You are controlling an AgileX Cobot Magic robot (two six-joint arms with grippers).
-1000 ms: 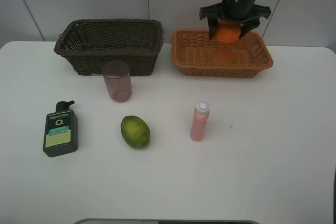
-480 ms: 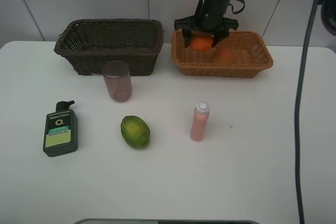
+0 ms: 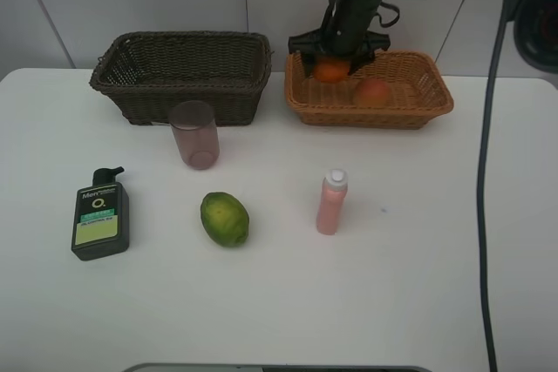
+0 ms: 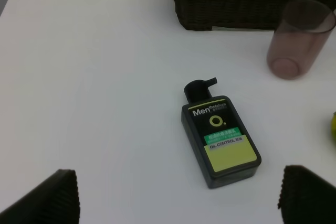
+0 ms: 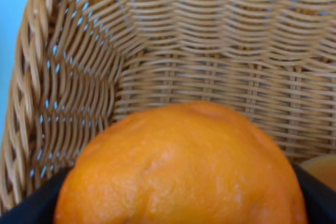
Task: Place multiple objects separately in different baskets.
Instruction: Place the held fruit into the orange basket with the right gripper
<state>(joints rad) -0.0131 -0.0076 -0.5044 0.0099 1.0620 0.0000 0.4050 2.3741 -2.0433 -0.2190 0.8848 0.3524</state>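
My right gripper (image 3: 331, 60) is shut on the orange (image 3: 330, 70), holding it low inside the back left corner of the light tan basket (image 3: 366, 116). In the right wrist view the orange (image 5: 181, 166) fills the space between the dark fingers, close to the wicker wall (image 5: 210, 77). A peach-like fruit (image 3: 372, 91) lies in the same basket. The dark brown basket (image 3: 183, 84) looks empty. On the table stand the pink cup (image 3: 193, 134) and pink bottle (image 3: 331, 202). The green citrus (image 3: 225, 218) and dark pump bottle (image 3: 100, 215) lie there too. My left gripper (image 4: 181, 198) hangs open, facing the pump bottle (image 4: 220, 140).
Both baskets stand side by side at the table's back edge, near the white wall. The cup (image 4: 299, 40) stands right in front of the dark basket (image 4: 247, 3). A dark cable hangs down at the right side of the exterior view.
The right gripper has carried the orange leftward and down, from above the middle of the tan basket into its back left corner. Nothing on the table has moved.
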